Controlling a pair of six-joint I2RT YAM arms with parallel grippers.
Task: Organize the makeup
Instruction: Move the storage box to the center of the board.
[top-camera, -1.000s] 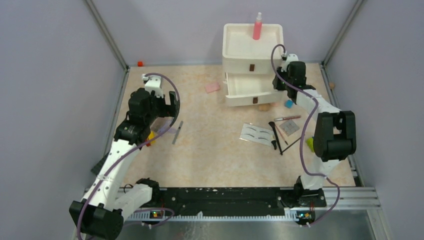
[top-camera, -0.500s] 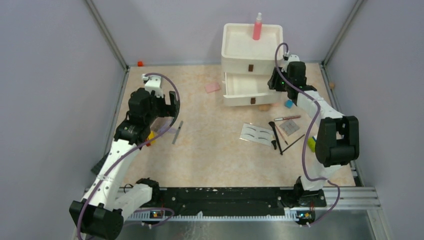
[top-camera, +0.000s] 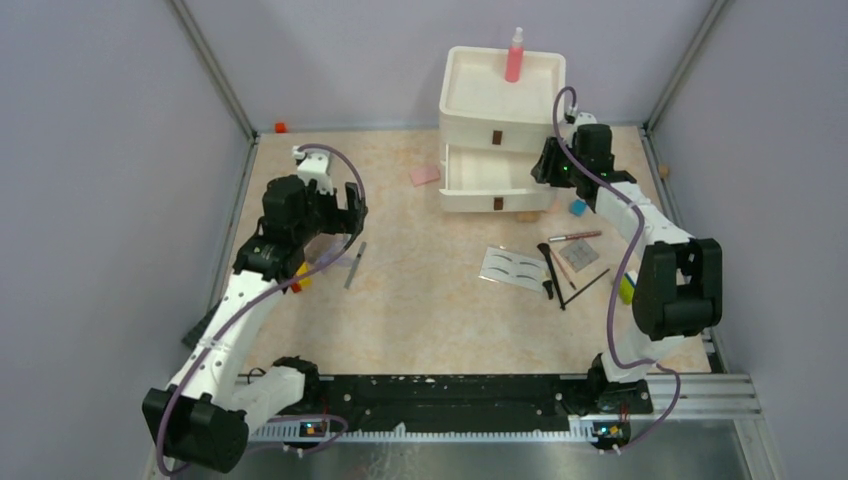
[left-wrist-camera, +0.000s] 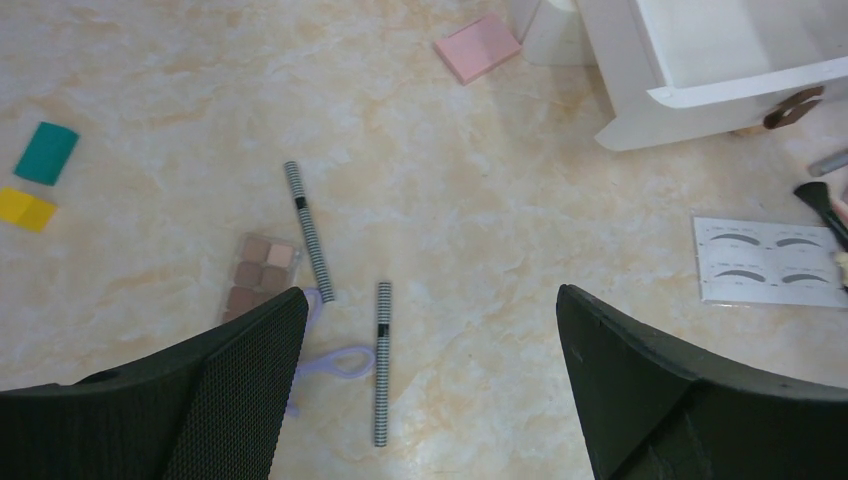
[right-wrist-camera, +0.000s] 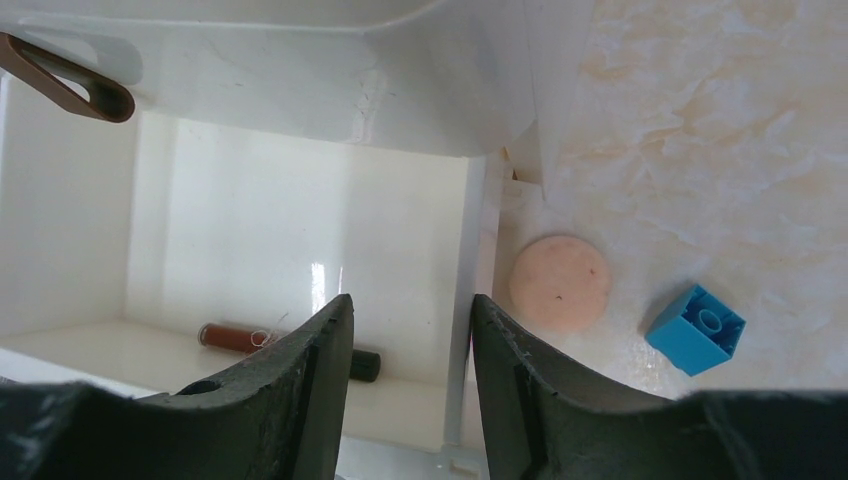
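The white drawer unit (top-camera: 500, 110) carries the pink spray bottle (top-camera: 514, 55) on top. Its lower drawer (top-camera: 490, 180) is open, with a brown-red tube (right-wrist-camera: 250, 338) lying inside. My right gripper (right-wrist-camera: 411, 300) hangs open and empty above that drawer's right wall, next to a peach sponge (right-wrist-camera: 559, 283) on the table. My left gripper (left-wrist-camera: 431, 295) is wide open above two striped pencils (left-wrist-camera: 382, 360), an eyeshadow palette (left-wrist-camera: 260, 275) and a lilac loop (left-wrist-camera: 330, 362). The pink pad (left-wrist-camera: 478, 47) lies by the unit. An eyebrow card (top-camera: 514, 268) and brushes (top-camera: 552, 270) lie mid-right.
A blue block (right-wrist-camera: 695, 328) sits right of the sponge. Green (left-wrist-camera: 46, 153) and yellow (left-wrist-camera: 27, 209) blocks lie at the left. A grey studded plate (top-camera: 578, 255) and a lime block (top-camera: 624, 288) are near the right arm. Walls enclose the table.
My right gripper moved left to the open drawer's right end, and the drawer unit shifted slightly left. The left arm edged a little farther from its base.
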